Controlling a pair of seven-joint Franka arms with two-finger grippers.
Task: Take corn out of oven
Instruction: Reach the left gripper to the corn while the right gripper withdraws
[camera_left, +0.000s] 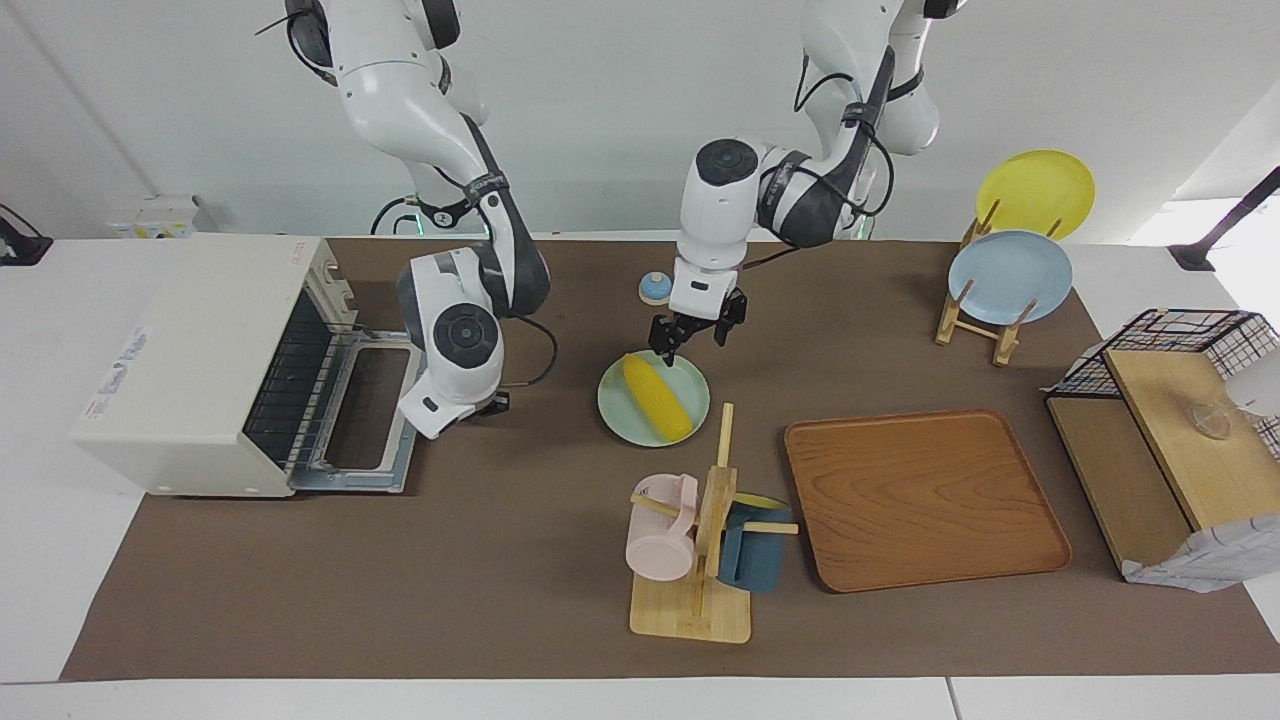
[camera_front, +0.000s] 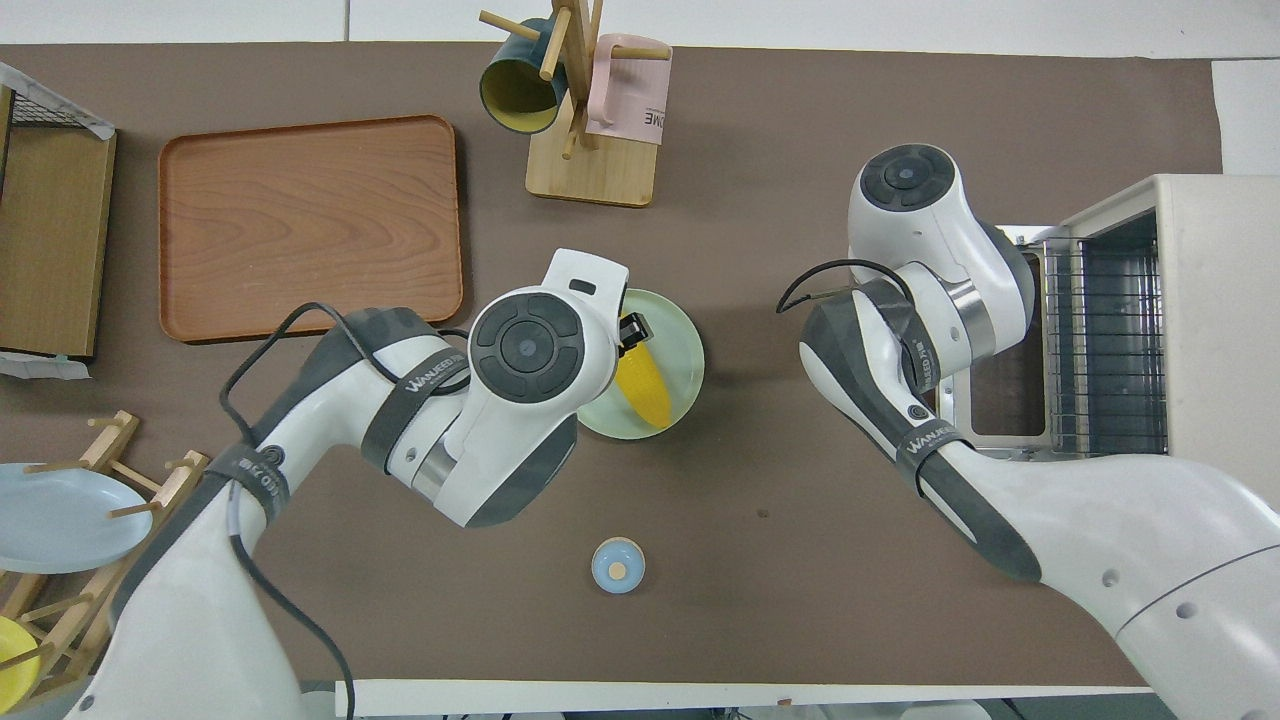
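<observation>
The yellow corn (camera_left: 658, 398) lies on a pale green plate (camera_left: 618, 410) in the middle of the table, outside the oven; it also shows in the overhead view (camera_front: 645, 392). The cream-white oven (camera_left: 190, 350) stands at the right arm's end of the table with its door (camera_left: 370, 420) folded down open, and its wire rack looks bare. My left gripper (camera_left: 690, 340) is open and hangs just over the end of the corn farther from the robots, not touching it. My right gripper (camera_left: 490, 405) is low beside the open oven door; its hand is hidden under the arm in the overhead view.
A mug rack (camera_left: 700, 540) with a pink and a blue mug stands farther from the robots than the plate. A wooden tray (camera_left: 925, 495) lies beside it. A small blue knob (camera_left: 655, 288), a plate rack (camera_left: 1010, 275) and a black wire basket (camera_left: 1170, 340) are also there.
</observation>
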